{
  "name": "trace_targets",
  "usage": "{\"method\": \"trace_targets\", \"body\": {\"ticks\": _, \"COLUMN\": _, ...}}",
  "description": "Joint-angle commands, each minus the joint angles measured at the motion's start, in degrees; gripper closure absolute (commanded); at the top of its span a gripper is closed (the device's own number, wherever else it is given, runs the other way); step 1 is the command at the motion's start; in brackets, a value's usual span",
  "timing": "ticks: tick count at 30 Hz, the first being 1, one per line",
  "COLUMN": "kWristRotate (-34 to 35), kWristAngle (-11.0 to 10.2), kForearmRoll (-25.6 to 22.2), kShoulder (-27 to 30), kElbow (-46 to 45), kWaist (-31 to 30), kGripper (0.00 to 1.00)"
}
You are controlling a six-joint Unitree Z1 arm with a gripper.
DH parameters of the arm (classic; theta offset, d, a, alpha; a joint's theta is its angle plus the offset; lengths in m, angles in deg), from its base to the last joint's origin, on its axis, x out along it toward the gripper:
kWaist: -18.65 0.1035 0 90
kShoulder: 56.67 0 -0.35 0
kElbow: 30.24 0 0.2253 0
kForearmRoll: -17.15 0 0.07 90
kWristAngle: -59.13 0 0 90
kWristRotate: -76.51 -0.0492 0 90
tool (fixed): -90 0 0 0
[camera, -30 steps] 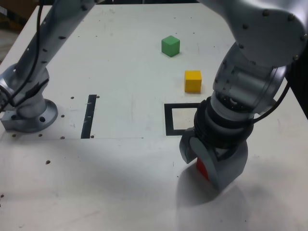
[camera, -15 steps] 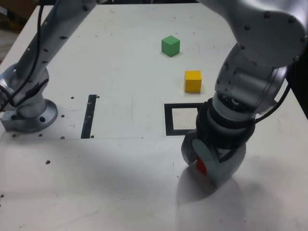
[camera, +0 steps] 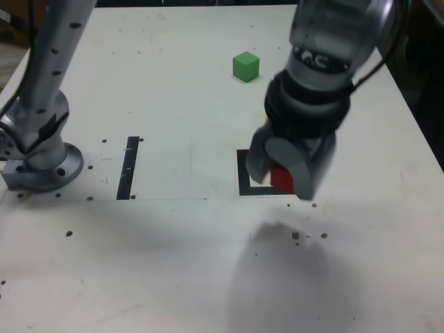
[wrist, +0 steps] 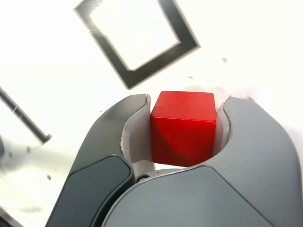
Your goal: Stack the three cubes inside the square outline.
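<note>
My gripper (wrist: 183,111) is shut on the red cube (wrist: 183,126), clamped between both jaws and lifted off the table. In the exterior view the gripper (camera: 281,173) hangs above the right part of the black square outline (camera: 243,173), with the red cube (camera: 281,178) showing between its jaws. The square outline (wrist: 137,38) lies empty below in the wrist view. The green cube (camera: 245,66) sits farther back on the table. The yellow cube is hidden behind the arm.
The arm's base (camera: 41,163) is bolted at the exterior view's left. A narrow black strip (camera: 128,166) lies between the base and the outline. Small dark specks (camera: 298,236) dot the table near the front.
The gripper closed on the red cube, lifted it from the table in front of the outline and carried it back over the outline's right side. The yellow cube is now covered by the arm.
</note>
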Motion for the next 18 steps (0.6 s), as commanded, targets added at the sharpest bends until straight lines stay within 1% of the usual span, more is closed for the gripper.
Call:
{"method": "trace_targets", "body": {"ticks": 1, "kWristRotate": 4.4, "kWristAngle": 0.1, "kForearmRoll": 0.5, "kShoulder": 2.0, "kElbow": -2.6, "kWaist": 2.1, "kGripper": 0.86}}
{"method": "trace_targets", "body": {"ticks": 4, "kWristRotate": 8.9, "kWristAngle": 0.4, "kForearmRoll": 3.7, "kShoulder": 4.0, "kElbow": -8.6, "kWaist": 4.9, "kGripper": 0.86}}
{"method": "trace_targets", "body": {"ticks": 8, "kWristRotate": 11.6, "kWristAngle": 1.9, "kForearmRoll": 11.9, "kShoulder": 6.4, "kElbow": -17.9, "kWaist": 8.0, "kGripper": 0.86}}
{"method": "trace_targets", "body": {"ticks": 10, "kWristRotate": 12.0, "kWristAngle": 2.6, "kForearmRoll": 14.8, "kShoulder": 7.0, "kElbow": -20.7, "kWaist": 8.8, "kGripper": 0.86}}
{"method": "trace_targets", "body": {"ticks": 12, "kWristRotate": 12.2, "kWristAngle": 2.8, "kForearmRoll": 15.8, "kShoulder": 7.2, "kElbow": -21.9, "kWaist": 9.2, "kGripper": 0.86}}
{"method": "trace_targets", "body": {"ticks": 18, "kWristRotate": 12.6, "kWristAngle": 2.7, "kForearmRoll": 15.5, "kShoulder": 6.6, "kElbow": -22.5, "kWaist": 9.8, "kGripper": 0.86}}
